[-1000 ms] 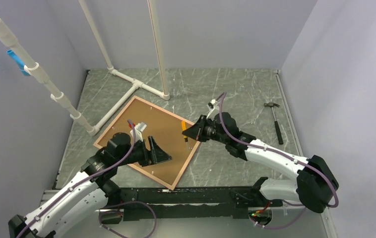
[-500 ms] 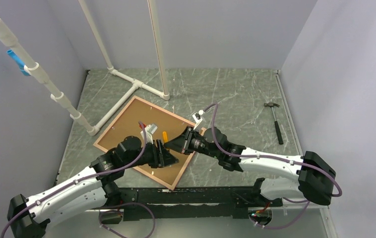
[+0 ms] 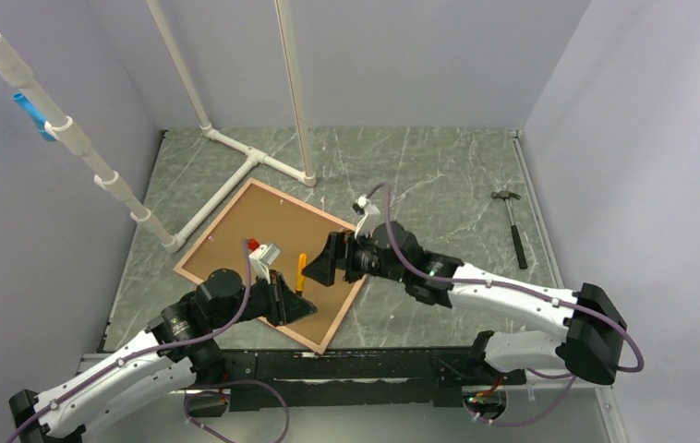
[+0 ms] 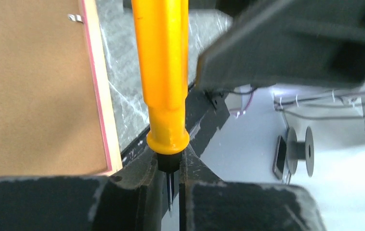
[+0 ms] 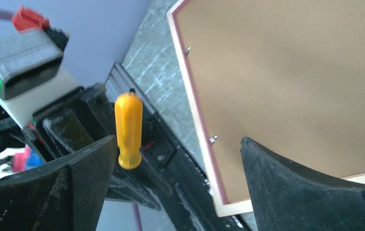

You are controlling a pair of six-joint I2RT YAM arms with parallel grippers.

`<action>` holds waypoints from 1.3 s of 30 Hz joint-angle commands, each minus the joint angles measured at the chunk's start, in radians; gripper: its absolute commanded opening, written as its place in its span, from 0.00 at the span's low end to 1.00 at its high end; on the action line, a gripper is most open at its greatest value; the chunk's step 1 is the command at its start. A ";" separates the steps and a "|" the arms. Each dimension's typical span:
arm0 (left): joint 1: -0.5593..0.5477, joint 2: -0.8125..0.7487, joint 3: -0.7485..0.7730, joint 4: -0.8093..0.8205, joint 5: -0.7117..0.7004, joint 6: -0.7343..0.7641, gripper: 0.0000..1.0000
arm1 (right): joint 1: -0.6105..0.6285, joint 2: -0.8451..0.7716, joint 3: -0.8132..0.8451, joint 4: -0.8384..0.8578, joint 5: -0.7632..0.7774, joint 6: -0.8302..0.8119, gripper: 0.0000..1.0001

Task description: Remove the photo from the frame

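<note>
Grey marbled table [image 3: 439,175] carries the frame [image 4: 106,110] back-up; left gripper [image 4: 170,183] pinches an orange screwdriver [image 4: 163,72], right gripper [image 5: 175,149] gapes wide.

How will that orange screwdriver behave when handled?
The screwdriver looks rigid and probably light. Pinched only at its thin shaft by the left hand, it may pivot. Its round handle would likely roll if laid down.

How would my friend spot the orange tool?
Find the big brown-backed pink picture frame lying on the grey marbled table. Above its right part, the left gripper pinches a small orange-handled screwdriver. It is the only orange thing above the frame.
</note>
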 commanded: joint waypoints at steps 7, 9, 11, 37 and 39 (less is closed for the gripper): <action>-0.001 0.081 0.109 -0.044 0.353 0.303 0.00 | -0.302 -0.036 0.191 -0.236 -0.925 -0.386 0.97; -0.001 0.091 0.118 -0.026 0.380 0.314 0.00 | -0.297 0.012 0.223 -0.256 -1.048 -0.410 0.91; -0.001 0.099 0.120 0.001 0.400 0.307 0.00 | -0.280 0.055 0.249 -0.293 -1.073 -0.439 0.86; -0.002 0.115 0.018 0.190 0.453 0.173 0.00 | -0.148 0.233 0.270 -0.141 -1.116 -0.423 0.29; -0.002 0.109 0.016 0.185 0.452 0.172 0.00 | -0.140 0.235 0.267 -0.171 -1.106 -0.434 0.15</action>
